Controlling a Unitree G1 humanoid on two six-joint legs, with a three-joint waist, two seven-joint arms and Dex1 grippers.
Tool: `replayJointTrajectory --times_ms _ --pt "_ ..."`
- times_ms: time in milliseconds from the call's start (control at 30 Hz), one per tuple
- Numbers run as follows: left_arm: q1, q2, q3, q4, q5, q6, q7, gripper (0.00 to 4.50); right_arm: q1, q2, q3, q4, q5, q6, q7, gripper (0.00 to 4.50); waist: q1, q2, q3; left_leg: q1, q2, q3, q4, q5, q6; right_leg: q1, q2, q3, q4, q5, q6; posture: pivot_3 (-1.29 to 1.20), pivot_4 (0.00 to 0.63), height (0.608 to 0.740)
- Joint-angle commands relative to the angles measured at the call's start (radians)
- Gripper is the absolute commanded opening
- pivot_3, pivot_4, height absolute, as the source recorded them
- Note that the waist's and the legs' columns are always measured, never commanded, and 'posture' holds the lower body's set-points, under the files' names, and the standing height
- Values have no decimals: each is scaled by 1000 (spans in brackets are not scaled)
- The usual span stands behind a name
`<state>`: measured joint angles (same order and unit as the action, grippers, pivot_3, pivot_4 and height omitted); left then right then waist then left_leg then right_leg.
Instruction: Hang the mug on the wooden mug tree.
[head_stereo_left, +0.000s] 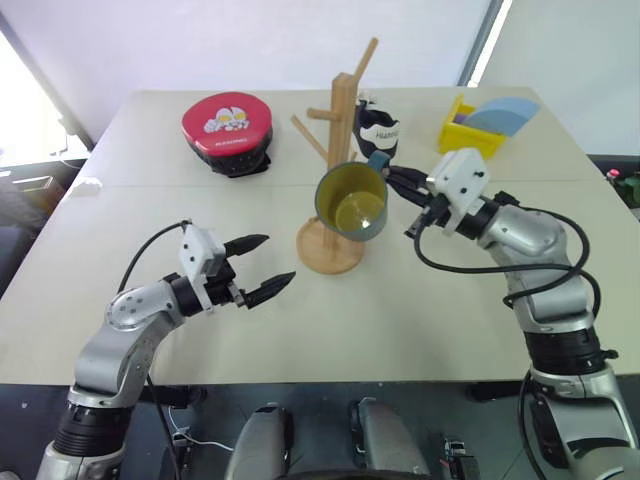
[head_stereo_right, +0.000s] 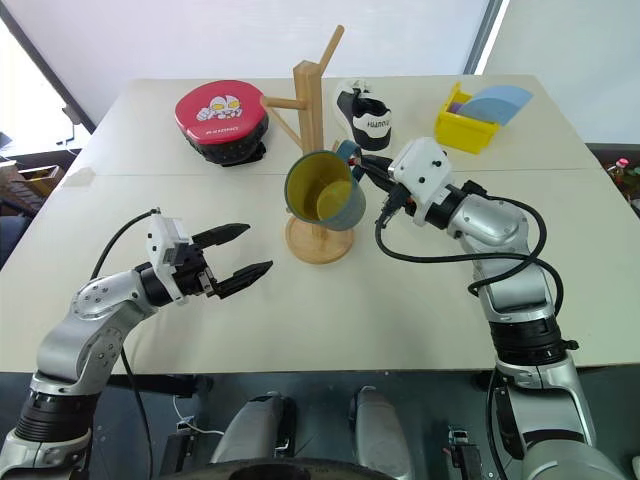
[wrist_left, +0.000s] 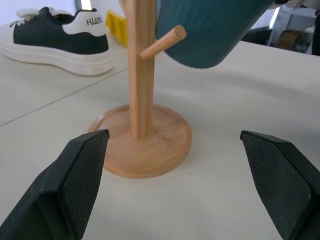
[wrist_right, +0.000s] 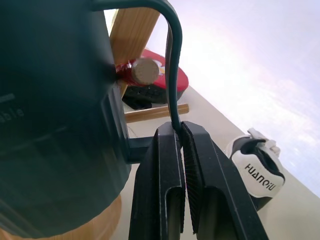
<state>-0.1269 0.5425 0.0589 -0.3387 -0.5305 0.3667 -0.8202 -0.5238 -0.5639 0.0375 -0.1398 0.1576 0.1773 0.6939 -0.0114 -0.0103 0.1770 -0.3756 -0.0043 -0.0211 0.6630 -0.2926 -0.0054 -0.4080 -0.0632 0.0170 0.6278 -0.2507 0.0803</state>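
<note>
Your right gripper (wrist_right: 176, 131) is pinched on the loop handle of the teal-blue ceramic mug (head_stereo_left: 352, 202), held beside the tall light-wood mug tree (head_stereo_left: 338, 150) — already hooked on a peg — while your left gripper (head_stereo_left: 262, 268) hangs agape.

Beige table (head_stereo_left: 420, 330): wooden mug tree (head_stereo_left: 338, 180) centre, red case (head_stereo_left: 228, 130) far left, shoe (head_stereo_left: 377, 128) behind, yellow bin (head_stereo_left: 472, 128) far right.

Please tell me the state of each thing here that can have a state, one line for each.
mug: held by its handle, tipped on its side, on a peg of the wooden mug tree, not let go yet.
wooden mug tree: upright, one peg through the mug's handle, the others bare.
right hand: shut on the mug handle.
left hand: open, holding nothing.
sneaker: lying on the table.
</note>
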Motion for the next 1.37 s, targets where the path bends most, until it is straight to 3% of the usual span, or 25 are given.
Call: replayJointTrajectory --times_ms 33,233,467,700,900,1100,1367 --pt "-32 -4 32 -71 -45 16 23 4500 -30 10 30 2 -22 -19 11 66 -1 0 0 0 0 0 0 0 0 0 0 0 0 0 0 0 150 735" --pt "-55 4 30 -85 -61 31 37 4500 -48 21 32 33 -36 -18 2 66 -2 0 0 0 0 0 0 0 0 0 0 0 0 0 0 0 150 735" --pt "-63 2 29 -81 -63 37 40 4500 -38 -7 -5 24 -43 -44 -4 3594 -1 0 0 0 0 0 0 0 0 0 0 0 0 0 0 0 150 735" --pt "-41 -1 66 -10 -15 14 101 4500 118 -91 -186 -30 63 -42 25 3594 4 0 0 -1 -1 0 0 0 0 1 0 0 -2 0 0 0 150 735" --pt "-20 -61 171 168 58 -75 238 4500 294 1 -354 68 180 -45 -49 3594 -1 -1 0 1 0 0 -1 0 0 1 1 0 -1 0 0 0 150 735" --pt "24 -112 245 329 130 -144 367 4500 378 108 -422 192 161 -129 -174 3594 -1 0 0 1 0 1 -1 0 0 1 1 0 0 1 1 0 150 735" --pt "67 -122 244 321 144 -183 367 4500 413 117 -397 269 146 -221 -173 3594 1 0 0 1 0 1 -1 0 0 0 0 0 0 0 0 0 150 735"
